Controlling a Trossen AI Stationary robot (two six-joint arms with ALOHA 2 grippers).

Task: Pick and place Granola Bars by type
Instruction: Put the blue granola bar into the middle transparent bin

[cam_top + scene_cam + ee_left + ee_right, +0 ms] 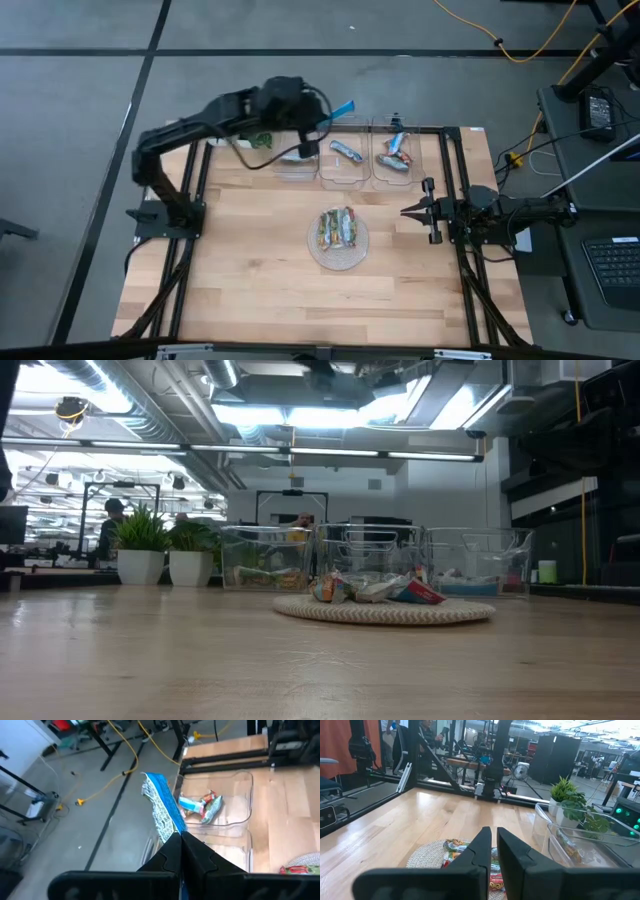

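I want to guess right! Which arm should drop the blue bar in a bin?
Left. Its gripper is shut on the blue bar above the bins. The right gripper holds nothing, beside the plate.

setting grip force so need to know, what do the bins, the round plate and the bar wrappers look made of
Bins: clear hard plastic, glossy; the table shows through their walls.
Round plate: looks woven or ribbed, off-white and matte in the low view, so possibly a mat rather than glass.
Blue bar wrapper in the shut left gripper: thin shiny film, crinkled with a crimped end.
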